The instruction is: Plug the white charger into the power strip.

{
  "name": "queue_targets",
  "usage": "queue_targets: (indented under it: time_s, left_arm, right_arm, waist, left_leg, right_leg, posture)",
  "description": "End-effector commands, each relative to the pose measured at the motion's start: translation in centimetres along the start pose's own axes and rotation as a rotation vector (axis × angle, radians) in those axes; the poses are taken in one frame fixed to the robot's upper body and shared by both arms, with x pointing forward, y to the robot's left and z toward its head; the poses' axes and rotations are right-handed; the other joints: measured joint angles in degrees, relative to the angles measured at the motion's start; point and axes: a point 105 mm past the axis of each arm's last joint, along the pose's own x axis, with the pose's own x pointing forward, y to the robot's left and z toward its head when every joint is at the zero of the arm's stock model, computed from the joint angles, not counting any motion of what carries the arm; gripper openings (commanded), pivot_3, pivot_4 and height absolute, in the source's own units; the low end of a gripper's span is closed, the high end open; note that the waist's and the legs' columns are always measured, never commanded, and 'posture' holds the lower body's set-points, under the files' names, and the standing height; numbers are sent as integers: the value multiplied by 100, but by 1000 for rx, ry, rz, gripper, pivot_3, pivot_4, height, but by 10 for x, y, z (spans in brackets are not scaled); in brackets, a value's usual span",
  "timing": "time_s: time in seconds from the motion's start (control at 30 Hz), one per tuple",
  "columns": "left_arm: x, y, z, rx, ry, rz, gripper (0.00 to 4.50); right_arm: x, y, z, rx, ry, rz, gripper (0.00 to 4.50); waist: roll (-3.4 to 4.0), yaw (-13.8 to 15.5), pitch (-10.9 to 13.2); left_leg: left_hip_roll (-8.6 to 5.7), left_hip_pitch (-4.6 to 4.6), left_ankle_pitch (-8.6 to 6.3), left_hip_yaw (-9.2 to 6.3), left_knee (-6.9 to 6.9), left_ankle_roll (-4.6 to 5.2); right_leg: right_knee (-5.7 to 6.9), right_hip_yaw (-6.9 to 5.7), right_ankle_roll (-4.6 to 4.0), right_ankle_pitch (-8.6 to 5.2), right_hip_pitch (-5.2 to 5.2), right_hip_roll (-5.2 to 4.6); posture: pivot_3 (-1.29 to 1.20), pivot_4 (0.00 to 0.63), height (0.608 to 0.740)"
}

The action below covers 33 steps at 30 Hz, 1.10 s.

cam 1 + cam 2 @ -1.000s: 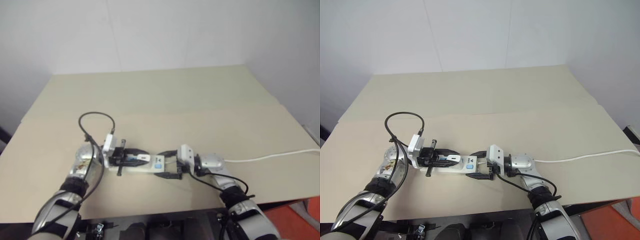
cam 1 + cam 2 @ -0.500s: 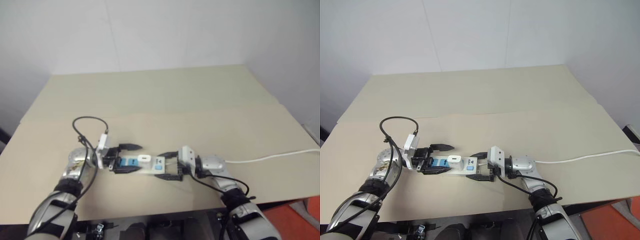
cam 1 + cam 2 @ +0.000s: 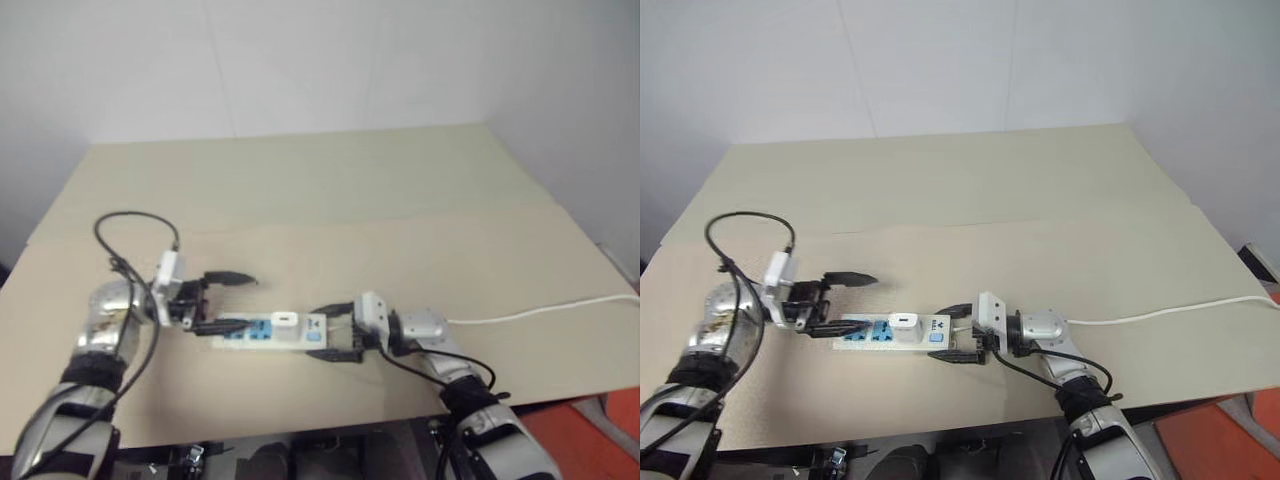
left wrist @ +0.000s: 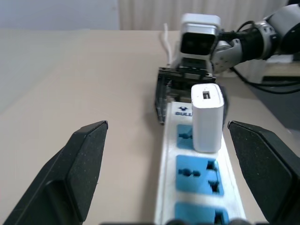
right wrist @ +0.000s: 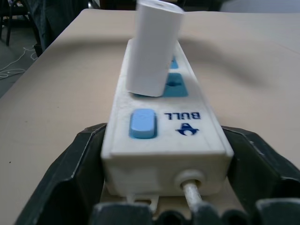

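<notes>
The power strip (image 3: 262, 333) lies flat on the tan table (image 3: 330, 200), a little in from the front edge. The white charger (image 3: 284, 321) stands upright in the socket beside the blue switch (image 5: 142, 123), and nothing holds it. My left gripper (image 3: 226, 301) hangs open just left of the strip's free end, clear of the charger (image 4: 206, 117), its fingers (image 4: 79, 164) spread wide. At the strip's cord end my right gripper (image 3: 948, 333) is open, one finger (image 5: 70, 178) on each side of the strip (image 5: 164, 136).
The strip's thin white cord (image 3: 545, 314) runs right across the table and off its edge. A black cable (image 3: 125, 225) loops above my left wrist. The table's front edge lies close below both arms.
My left gripper has opened, let go of the charger and drawn back to the left and slightly up. The charger stays standing in the strip. My right arm has kept still.
</notes>
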Motion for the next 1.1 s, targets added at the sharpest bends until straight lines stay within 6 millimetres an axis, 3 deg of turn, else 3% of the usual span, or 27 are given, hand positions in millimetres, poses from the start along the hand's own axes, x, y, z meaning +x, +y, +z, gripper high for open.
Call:
queue_targets:
  time_s: [0.03,0.2,0.43,0.67,0.83,0.97,1.1]
  left_arm:
    - [-24,12,16,28,-6,96,4500]
    - [-48,20,11,36,89,184,4500]
    - [-52,13,6,18,120,178,4500]
    - [-52,-6,2,-20,104,152,4500]
    - [-54,-18,1,-44,107,150,4500]
    - [-56,-21,2,-55,113,156,4500]
    - [-57,-22,1,-65,119,157,4500]
  right_arm:
    - [-1,17,-24,94,65,57,4479]
    - [-4,16,-22,84,64,61,4479]
    - [-21,16,-7,10,47,71,4479]
    - [-88,5,34,-118,61,-31,4479]
    - [-134,10,58,-181,126,-92,4479]
    - [-147,20,70,-193,148,-107,4479]
    - [-148,27,74,-183,158,-122,4479]
  waist:
    - [-3,6,4]
    - [-15,6,12]
    - [-43,65,36]
    - [-41,147,72]
    - [-30,153,107]
    - [-34,156,115]
    - [-35,165,121]
  left_leg:
    - [0,0,0,0,0,0]
    - [-3,4,0,0,0,0]
    - [-2,-12,-2,-2,1,-4]
    - [-10,-127,-3,9,36,-13]
    - [-4,-137,0,13,34,-19]
    - [-1,-135,0,13,34,-18]
    - [-3,-135,0,14,36,-18]
  right_leg:
    - [2,0,-1,-1,0,0]
    - [4,-2,-2,-1,2,1]
    - [4,-3,-2,-1,-8,-2]
    - [19,-4,-3,2,-118,-17]
    - [23,-6,-7,5,-130,-15]
    - [18,-10,-7,5,-121,-15]
    - [17,-11,-7,5,-117,-17]
  posture:
    - [0,150,740]
    - [0,150,740]
    - [0,150,740]
    - [0,150,740]
    - [0,150,740]
    - [0,150,740]
    - [0,150,740]
